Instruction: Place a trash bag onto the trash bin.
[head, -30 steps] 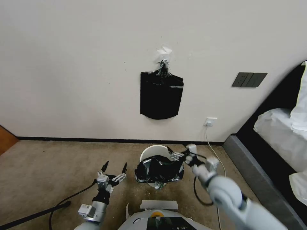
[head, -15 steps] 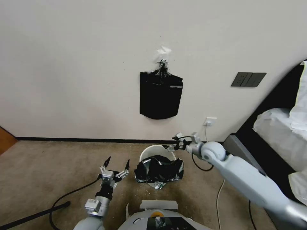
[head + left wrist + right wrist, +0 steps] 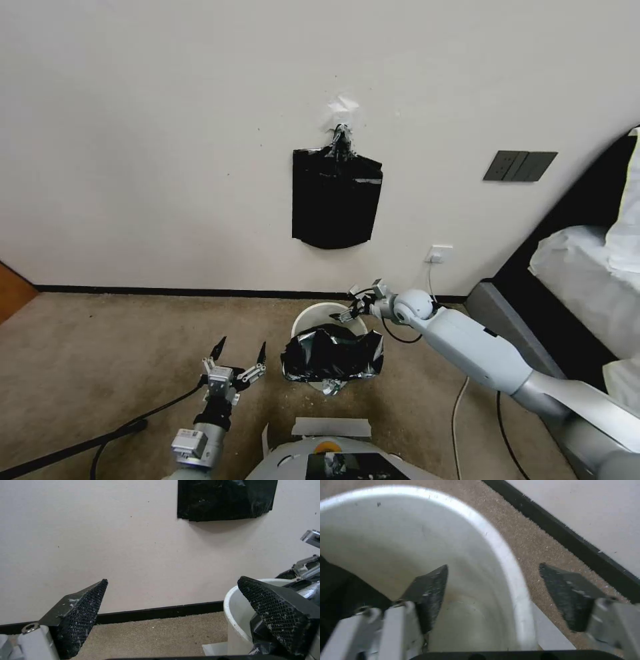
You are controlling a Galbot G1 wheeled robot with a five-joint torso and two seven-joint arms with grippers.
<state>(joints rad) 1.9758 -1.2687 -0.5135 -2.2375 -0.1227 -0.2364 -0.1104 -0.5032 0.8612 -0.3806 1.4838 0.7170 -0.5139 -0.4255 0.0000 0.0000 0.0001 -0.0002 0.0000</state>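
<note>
Crumpled trash bag [image 3: 332, 355] drapes trash bin's [image 3: 319, 312] near rim.

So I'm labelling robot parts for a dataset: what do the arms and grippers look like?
Both arms are smooth pale grey-white shells with rounded joints. The left gripper and right gripper have silver metal linkages and two black, pointed, wedge-shaped fingers with a fine cross-hatched grip texture. Black cables trail from each arm, looping near the wrists.

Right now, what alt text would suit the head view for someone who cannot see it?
A crumpled black trash bag drapes over the near side of a white trash bin on carpet. The right gripper, fingers open, sits at the bin's far rim; the left gripper hovers open beside it.
</note>
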